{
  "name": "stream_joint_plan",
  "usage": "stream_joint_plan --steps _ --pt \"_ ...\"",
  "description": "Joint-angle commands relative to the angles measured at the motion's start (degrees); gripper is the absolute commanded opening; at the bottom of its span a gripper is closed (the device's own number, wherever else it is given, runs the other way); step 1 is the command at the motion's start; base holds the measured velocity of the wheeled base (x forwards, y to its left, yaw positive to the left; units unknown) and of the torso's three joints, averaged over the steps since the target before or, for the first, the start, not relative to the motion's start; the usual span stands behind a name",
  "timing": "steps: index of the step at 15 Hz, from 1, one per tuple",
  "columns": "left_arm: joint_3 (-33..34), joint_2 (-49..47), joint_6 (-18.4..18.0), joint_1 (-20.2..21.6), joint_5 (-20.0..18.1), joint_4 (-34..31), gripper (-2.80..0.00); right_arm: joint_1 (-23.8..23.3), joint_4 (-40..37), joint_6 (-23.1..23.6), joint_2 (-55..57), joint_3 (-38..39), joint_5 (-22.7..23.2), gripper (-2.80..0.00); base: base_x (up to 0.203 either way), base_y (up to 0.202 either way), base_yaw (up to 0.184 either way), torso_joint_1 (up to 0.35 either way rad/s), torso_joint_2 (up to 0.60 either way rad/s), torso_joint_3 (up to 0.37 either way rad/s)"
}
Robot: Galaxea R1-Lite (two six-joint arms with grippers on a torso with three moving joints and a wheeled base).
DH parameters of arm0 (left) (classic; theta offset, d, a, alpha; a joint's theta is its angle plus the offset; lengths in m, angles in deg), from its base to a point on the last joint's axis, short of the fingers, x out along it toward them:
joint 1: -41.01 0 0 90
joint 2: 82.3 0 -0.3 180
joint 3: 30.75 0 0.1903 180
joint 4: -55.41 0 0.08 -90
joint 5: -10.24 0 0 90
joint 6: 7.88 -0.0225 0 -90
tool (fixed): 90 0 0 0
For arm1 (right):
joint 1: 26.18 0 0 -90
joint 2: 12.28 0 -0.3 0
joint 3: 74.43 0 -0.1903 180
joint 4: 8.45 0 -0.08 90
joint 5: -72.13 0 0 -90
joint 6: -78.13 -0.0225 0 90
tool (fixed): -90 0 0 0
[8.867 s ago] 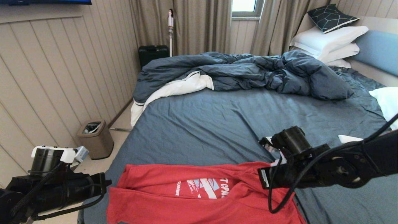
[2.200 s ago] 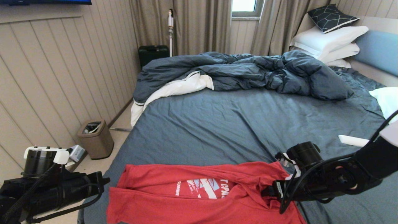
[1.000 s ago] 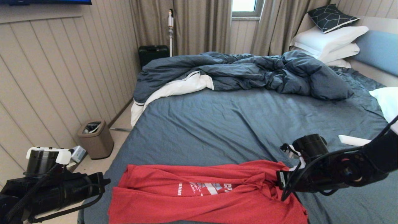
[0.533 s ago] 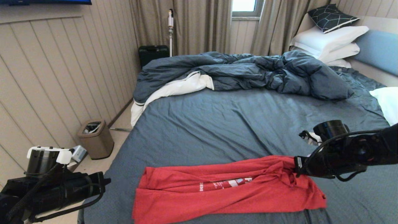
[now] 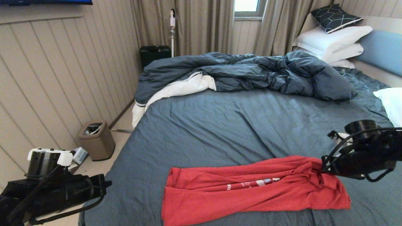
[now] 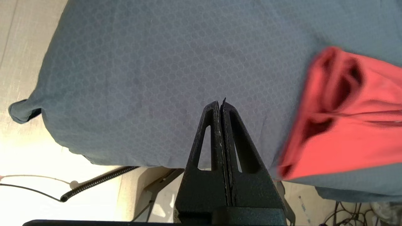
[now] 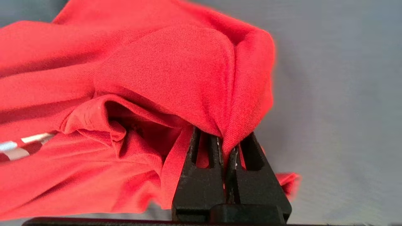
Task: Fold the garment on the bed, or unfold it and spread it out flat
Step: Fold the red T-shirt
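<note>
Right gripper (image 7: 224, 147) jaws clamped on garment (image 5: 251, 191) fold, has dragged it along bed (image 5: 220, 125) near edge toward right corner. Shirt bunched narrower, lettering mostly hidden. Likely repositioning before spreading. Left gripper (image 6: 220, 108) parked, jaws closed, empty.

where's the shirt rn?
Head view: the shirt lies bunched on the bed's near edge, right of centre, its right end pinched in the right pincer.

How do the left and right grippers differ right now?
The right gripper is shut on the T-shirt, pinching a fold of it; the left gripper is shut on nothing. The right is over the bed at the shirt's right end; the left hangs off its near left corner. Both have black fingers.
</note>
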Motion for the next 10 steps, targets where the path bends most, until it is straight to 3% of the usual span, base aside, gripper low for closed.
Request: stream_joint_plan --steps 1,6,8,10 --pt "0.0 -0.2 0.1 0.0 -0.1 0.2 -2.8 -3.3 -1.9 0.9 0.5 -2.9 0.1 -2.8 0.0 0.0 0.0 0.0 0.0 0.0" --pt "0.1 -0.8 0.1 -0.6 0.0 0.2 -2.8 -6.6 -14.7 3.4 -1.3 -13.7 1.3 -2.8 0.0 0.0 0.0 0.0 0.0 0.0" --pt "0.1 -0.7 0.1 -0.6 0.1 0.2 -2.8 -5.8 -20.2 3.7 -4.0 -16.4 1.4 -2.8 0.0 0.0 0.0 0.0 0.0 0.0" --pt "0.2 -0.7 0.1 -0.6 0.1 0.2 -2.8 -1.3 -22.4 3.6 -6.8 -16.8 1.5 -2.8 0.0 0.0 0.0 0.0 0.0 0.0"
